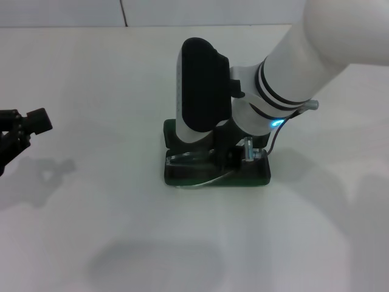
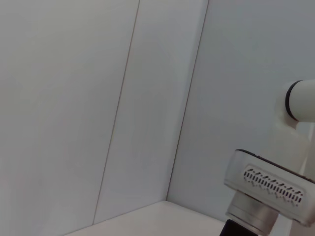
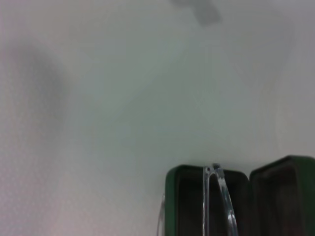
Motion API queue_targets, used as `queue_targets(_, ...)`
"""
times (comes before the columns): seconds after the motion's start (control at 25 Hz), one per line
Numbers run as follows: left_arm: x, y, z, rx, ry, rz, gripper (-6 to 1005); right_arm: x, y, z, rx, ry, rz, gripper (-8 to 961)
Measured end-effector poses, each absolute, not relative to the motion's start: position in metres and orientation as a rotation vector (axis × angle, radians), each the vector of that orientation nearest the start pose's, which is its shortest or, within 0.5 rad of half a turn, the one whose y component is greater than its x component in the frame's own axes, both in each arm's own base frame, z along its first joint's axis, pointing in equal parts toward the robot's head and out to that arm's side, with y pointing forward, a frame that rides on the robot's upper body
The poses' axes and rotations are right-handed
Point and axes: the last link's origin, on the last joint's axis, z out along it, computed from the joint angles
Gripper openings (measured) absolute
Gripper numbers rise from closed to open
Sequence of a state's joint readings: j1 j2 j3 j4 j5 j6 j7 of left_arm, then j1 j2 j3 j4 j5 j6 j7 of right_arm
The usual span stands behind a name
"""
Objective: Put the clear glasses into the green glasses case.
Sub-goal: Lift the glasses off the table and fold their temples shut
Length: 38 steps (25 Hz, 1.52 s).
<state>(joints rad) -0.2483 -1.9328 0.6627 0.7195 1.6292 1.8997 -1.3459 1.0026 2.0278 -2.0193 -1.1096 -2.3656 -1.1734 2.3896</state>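
Observation:
The green glasses case lies open in the middle of the white table, its two dark-lined halves side by side in the right wrist view. The clear glasses sit low over the case's left part, and one thin arc of the frame pokes past the case's front edge. A see-through temple arm rises from the case cavity towards the wrist camera. My right gripper reaches down from the upper right and is shut on the glasses just above the case. My left gripper hangs at the far left, away from everything.
The white table stretches around the case on all sides. A white wall with panel seams stands behind the table. My bulky right forearm hides the case's back part.

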Motion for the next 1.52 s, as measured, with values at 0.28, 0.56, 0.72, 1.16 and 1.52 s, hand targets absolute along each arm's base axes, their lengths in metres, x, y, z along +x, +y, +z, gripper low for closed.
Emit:
queue_targets(0.28, -0.305, 0.253, 0.101, -2.524, -0.529, -1.059, 26, 0.061, 0.345, -0.112, -2.885, -0.273, -0.634, 86)
queue_targets(0.56, -0.304, 0.254, 0.102, -2.521, -0.526, -1.067, 26, 0.058, 0.333, -0.109, -2.907, -0.300, -0.584, 86)
queue_targets(0.72, -0.301, 0.255, 0.106, -2.498, -0.502, -1.102, 26, 0.055, 0.326, -0.102, -2.915, -0.300, -0.512, 85)
queue_targets(1.16, -0.290, 0.254, 0.121, -2.428, -0.402, -1.236, 26, 0.051, 0.318, -0.040, -2.867, -0.232, -0.055, 85)
queue_targets(1.52, -0.273, 0.251, 0.118, -2.470, -0.392, -1.403, 25, 0.058, 0.330, 0.025, -2.775, -0.134, 0.583, 85)
